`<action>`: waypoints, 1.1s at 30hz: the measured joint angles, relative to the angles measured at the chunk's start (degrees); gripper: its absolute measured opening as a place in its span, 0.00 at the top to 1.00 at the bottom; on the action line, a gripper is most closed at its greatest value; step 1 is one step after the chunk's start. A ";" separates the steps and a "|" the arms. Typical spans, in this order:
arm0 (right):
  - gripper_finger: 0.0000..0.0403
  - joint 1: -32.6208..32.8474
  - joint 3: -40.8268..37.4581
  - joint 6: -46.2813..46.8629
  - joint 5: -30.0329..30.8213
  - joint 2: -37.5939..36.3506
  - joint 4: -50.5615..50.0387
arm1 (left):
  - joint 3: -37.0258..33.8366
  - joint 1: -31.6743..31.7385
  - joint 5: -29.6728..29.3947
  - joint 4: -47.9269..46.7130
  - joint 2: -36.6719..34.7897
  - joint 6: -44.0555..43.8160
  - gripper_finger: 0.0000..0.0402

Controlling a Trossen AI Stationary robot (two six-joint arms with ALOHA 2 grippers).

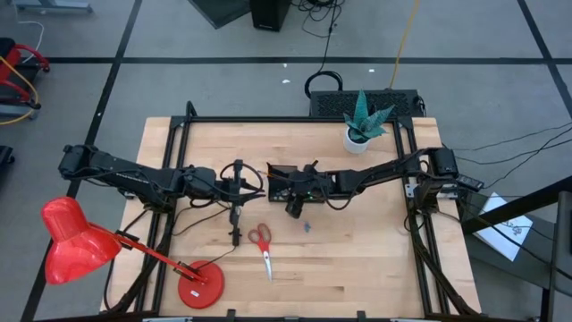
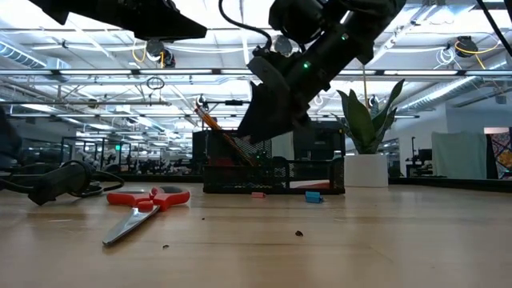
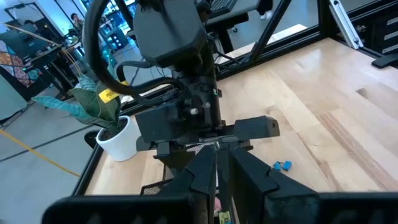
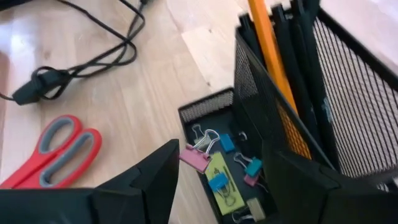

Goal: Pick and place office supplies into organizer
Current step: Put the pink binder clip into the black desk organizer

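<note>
Black wire-mesh organizer (image 4: 348, 106), slim orange pencil (image 4: 268, 43), glossy red-handled scissors (image 4: 59, 149)

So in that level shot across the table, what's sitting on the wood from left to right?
Black cable → red-handled scissors → black mesh organizer → small blue clip on the table in front of the organizer's right part → white plant pot.

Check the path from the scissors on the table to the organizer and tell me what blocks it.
Nothing visible blocks it. The red-handled scissors lie on bare wood in front of the organizer. Only the right gripper hangs over the organizer's low tray, jaws apart.
</note>
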 joint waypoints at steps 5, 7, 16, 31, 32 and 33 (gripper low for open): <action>0.53 -0.10 0.00 0.79 -0.13 0.00 0.06 | 0.00 0.00 0.00 0.00 0.00 -0.04 0.88; 0.59 -0.09 0.00 0.71 -0.13 0.00 0.06 | 0.00 0.00 0.02 0.00 0.00 -0.04 0.88; 0.46 0.20 -0.03 0.95 -2.93 0.00 1.09 | 0.00 0.00 0.00 -0.02 0.00 -0.12 0.88; 0.34 -0.42 -0.04 2.56 -1.40 0.00 2.06 | 0.00 0.00 0.00 -0.61 0.00 -0.45 0.88; 0.40 -0.42 -0.04 2.45 -1.40 0.00 2.15 | 0.00 0.00 0.00 -0.61 0.00 -0.45 0.88; 0.45 -0.40 -0.04 1.79 -1.40 0.00 2.31 | 0.00 0.00 0.00 -0.61 0.00 -0.45 0.88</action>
